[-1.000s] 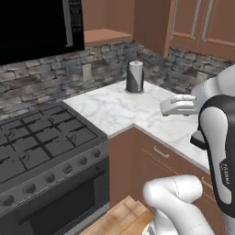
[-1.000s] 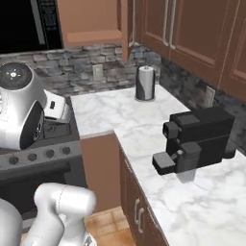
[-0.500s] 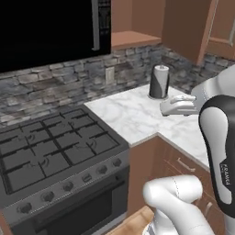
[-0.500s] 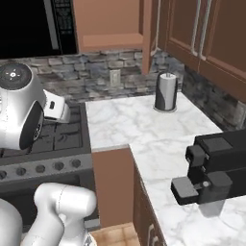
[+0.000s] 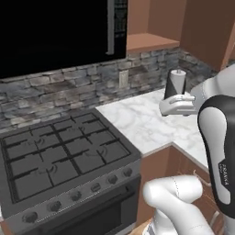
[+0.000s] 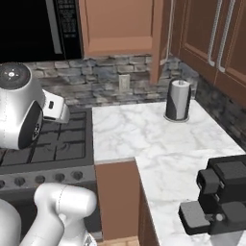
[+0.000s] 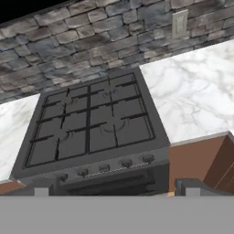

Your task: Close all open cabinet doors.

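Far left, black microwave point(image 6: 33, 26) above gas stove point(image 6: 48, 144); centre, open cabinet door point(image 6: 157, 41) edge-on beside an exposed shelf, unshut; right, paper towel roll point(image 6: 178, 99), shut doors point(image 6: 211, 33), coffee machine point(image 6: 221, 202). Gripper point(image 7: 114, 185) spread wide over the stove, holding nothing, well apart from the door. Task seemingly unfinished.
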